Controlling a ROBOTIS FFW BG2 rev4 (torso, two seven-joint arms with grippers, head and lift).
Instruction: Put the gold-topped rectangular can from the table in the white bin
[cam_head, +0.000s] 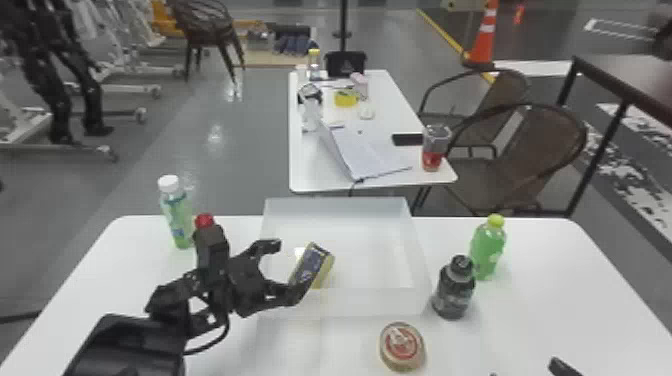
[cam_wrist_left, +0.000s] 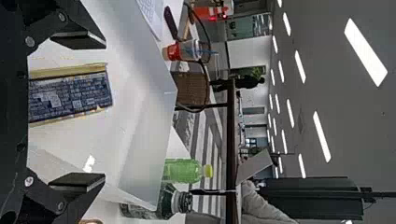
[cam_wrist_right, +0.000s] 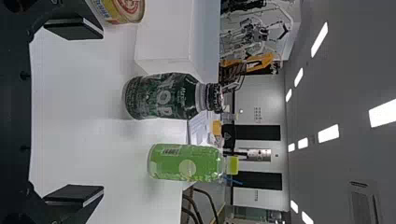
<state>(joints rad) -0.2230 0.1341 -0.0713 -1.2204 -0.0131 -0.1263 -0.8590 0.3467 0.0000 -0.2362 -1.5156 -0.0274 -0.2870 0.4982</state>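
Can (cam_head: 314, 265) in bin (cam_head: 372, 303), just beyond left gripper (cam_head: 290, 267)

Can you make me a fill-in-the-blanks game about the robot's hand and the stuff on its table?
The left hand has its fingers ____, not shut on the rectangular can.
The bottle farthest left on the table has a ____ cap.
Beside the dark bottle stands a bottle of ____ drink.
The round can has a ____ circle on top.

Missing words: open; white; green; red
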